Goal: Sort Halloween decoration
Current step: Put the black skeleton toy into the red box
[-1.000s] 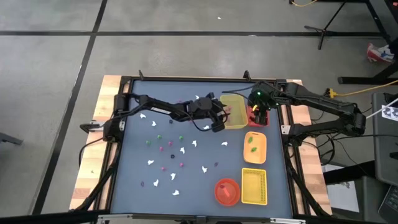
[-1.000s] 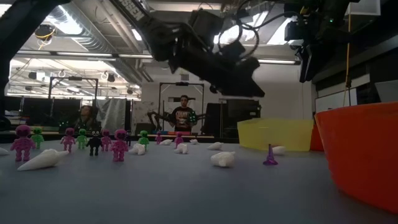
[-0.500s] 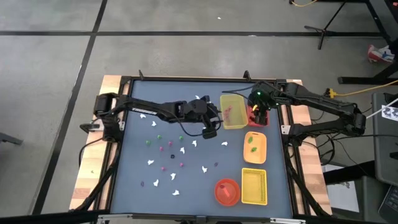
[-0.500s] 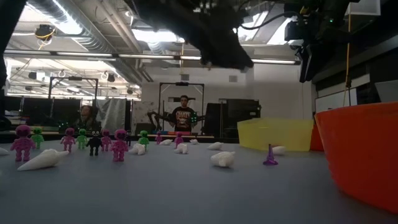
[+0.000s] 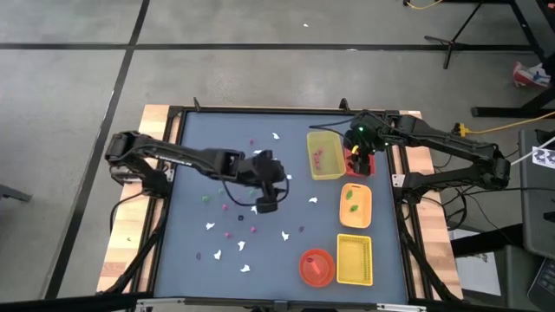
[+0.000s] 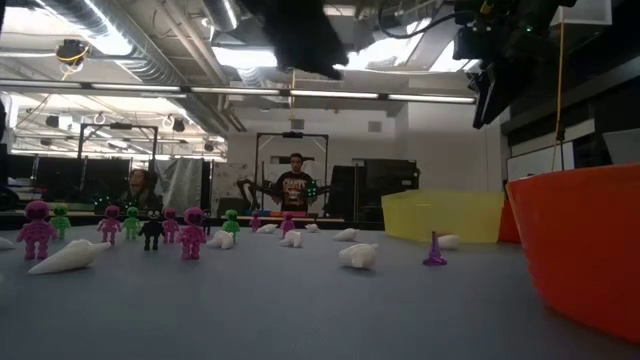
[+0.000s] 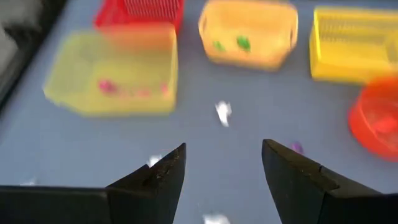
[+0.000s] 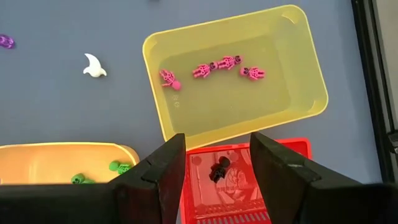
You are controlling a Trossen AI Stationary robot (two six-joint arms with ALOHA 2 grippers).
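I see the left fingers (image 5: 267, 206) apart and empty, hovering over mid-tabletop (image 5: 191, 165). Ahead of them lie a white ghost (image 7: 223, 112) and a purple bit (image 7: 296, 147); beyond those stand the yellow tray (image 7: 112, 74), orange tray (image 7: 249, 41) and red bowl (image 7: 376, 118). Loose decorations (image 5: 227, 227) lie scattered around and behind these fingers. The right fingers (image 8: 214, 165) are apart, empty, above the red tray (image 8: 249, 180), where one dark figure (image 8: 219, 170) lies. Just ahead, I count four pink figures (image 8: 211, 68) in the yellow tray.
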